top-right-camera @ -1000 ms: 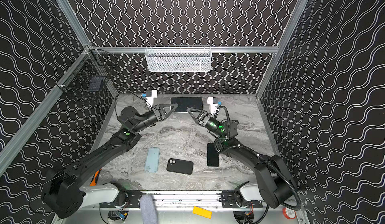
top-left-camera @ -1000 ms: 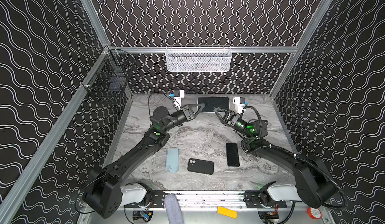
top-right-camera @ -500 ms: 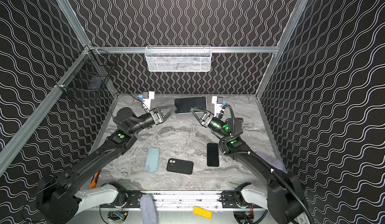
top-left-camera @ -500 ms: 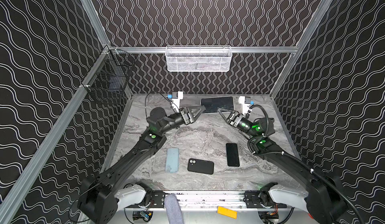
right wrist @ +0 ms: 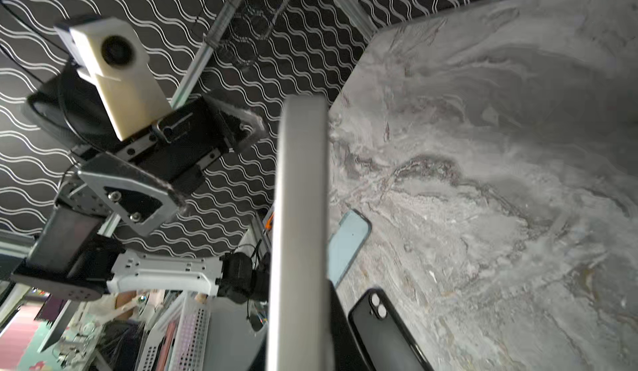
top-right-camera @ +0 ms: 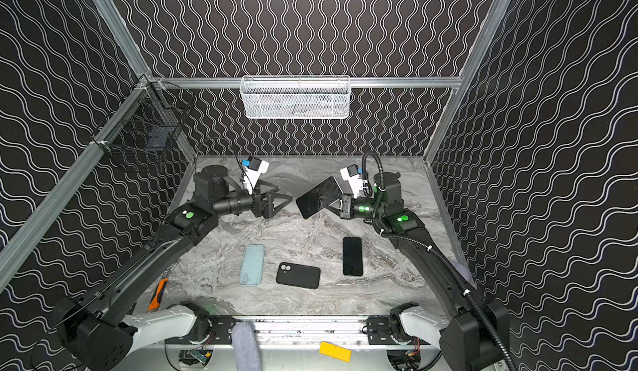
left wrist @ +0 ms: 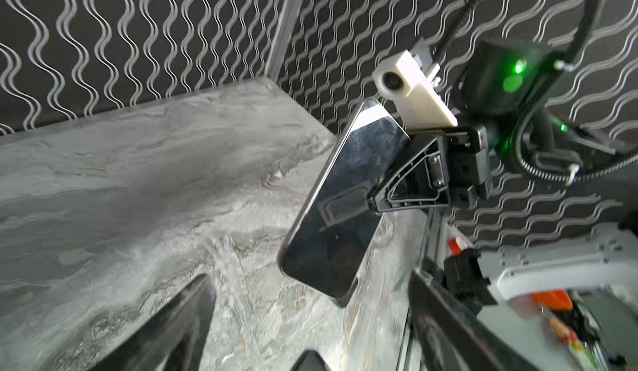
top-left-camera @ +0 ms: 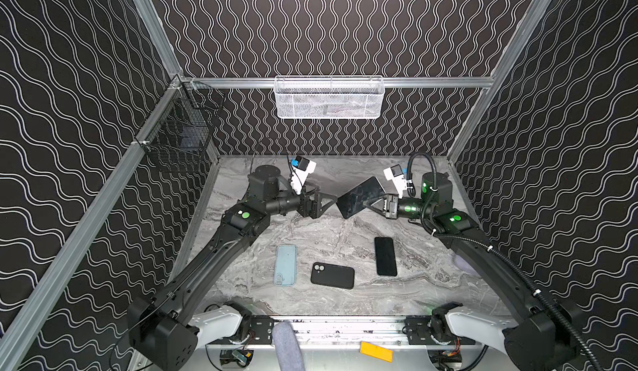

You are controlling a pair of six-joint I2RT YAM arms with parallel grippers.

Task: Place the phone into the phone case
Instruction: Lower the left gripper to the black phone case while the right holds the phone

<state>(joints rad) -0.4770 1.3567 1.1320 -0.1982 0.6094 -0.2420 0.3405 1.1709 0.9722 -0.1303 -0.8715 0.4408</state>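
Observation:
A phone with a dark glossy screen and a silver edge hangs tilted in the air over the back of the table. My right gripper is shut on its right edge. The right wrist view shows the phone's silver side edge. My left gripper stands open just left of the phone, apart from it, with nothing between its fingers. On the front of the table lie a light blue phone case and a black phone case with two camera rings.
A second black phone lies flat right of the black case. A white mesh basket hangs on the back wall. A black wire basket hangs on the left wall. Patterned walls close three sides.
The left gripper opened, let go of the phone and drew back to the left. The right gripper alone now holds the phone, which has tilted and shifted right.

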